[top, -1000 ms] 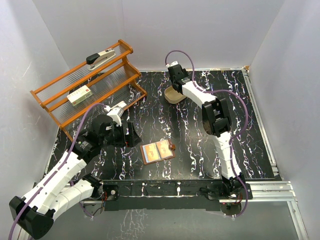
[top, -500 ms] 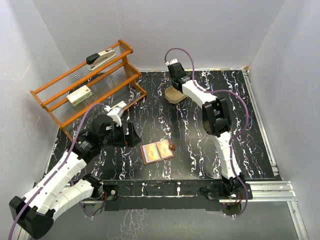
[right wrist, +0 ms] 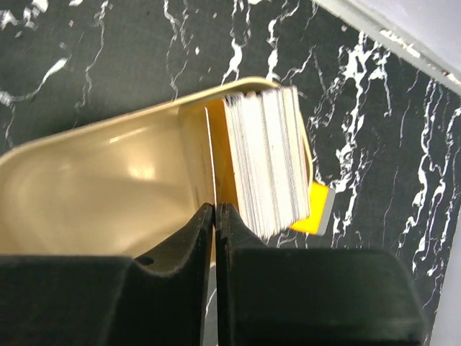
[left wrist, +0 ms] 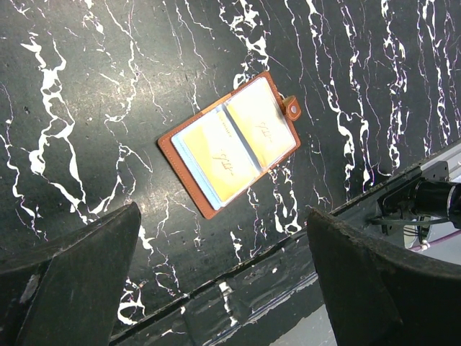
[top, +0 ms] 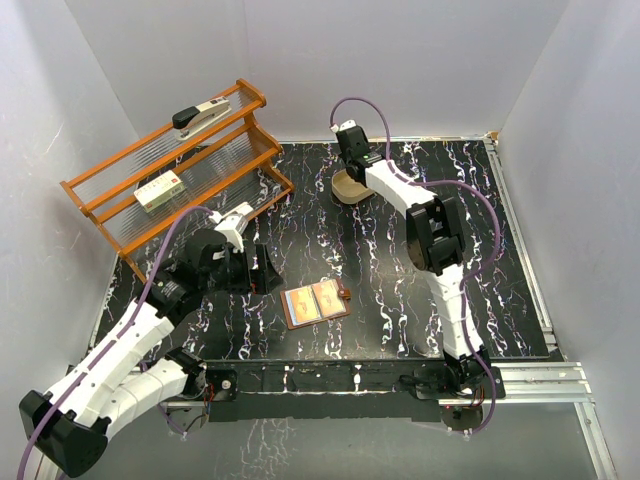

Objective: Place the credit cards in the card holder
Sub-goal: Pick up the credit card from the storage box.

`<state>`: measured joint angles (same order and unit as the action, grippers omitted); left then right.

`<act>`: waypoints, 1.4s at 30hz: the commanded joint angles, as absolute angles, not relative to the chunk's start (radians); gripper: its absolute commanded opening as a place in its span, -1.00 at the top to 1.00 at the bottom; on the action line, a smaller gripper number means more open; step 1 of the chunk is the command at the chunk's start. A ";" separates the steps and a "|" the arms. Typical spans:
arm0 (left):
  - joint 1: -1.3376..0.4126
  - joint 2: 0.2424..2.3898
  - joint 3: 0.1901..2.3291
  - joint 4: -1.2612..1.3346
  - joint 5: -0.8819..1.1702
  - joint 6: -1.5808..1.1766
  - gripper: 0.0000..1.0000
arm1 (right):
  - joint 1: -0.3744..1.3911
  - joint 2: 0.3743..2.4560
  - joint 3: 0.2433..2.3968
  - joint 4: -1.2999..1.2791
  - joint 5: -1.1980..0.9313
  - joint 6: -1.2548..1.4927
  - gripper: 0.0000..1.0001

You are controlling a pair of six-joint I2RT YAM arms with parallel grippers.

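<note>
Between white walls (top: 400, 60), a veined black table (top: 515, 300) bears the card holder (top: 316, 302).

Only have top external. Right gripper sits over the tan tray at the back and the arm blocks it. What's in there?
Observer: Right wrist shows a stack of credit cards standing on edge against the end wall of the tray.
Operator: Gripper got one?
Observer: Right gripper is pinched almost shut on what looks like a single card, orange-tan, seen edge-on beside the stack.
Operator: Left side?
Observer: Left gripper is wide open, hovering clear of the card holder, which lies opened flat.
</note>
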<state>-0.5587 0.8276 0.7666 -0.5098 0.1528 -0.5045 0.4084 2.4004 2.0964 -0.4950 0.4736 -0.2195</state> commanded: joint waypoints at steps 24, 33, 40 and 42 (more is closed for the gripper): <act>-0.562 0.788 0.779 -0.518 0.139 -0.640 -0.93 | 0.459 1.602 1.384 -0.460 -0.054 0.267 1.00; -0.561 0.796 0.740 -0.356 0.247 -0.805 -0.71 | 0.533 1.308 1.055 -0.262 -0.326 0.472 1.00; -0.562 0.789 0.685 -0.174 0.343 -0.966 -0.46 | 0.569 1.129 0.861 -0.024 -0.481 0.686 1.00; -0.562 0.788 0.674 -0.134 0.362 -1.001 -0.41 | 0.572 1.099 0.810 0.053 -0.518 0.756 1.00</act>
<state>-0.5587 0.8040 0.6907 -0.2684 0.2783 -0.8913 0.5671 1.1740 0.8688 -0.1932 -0.3954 0.5850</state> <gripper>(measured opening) 0.731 0.009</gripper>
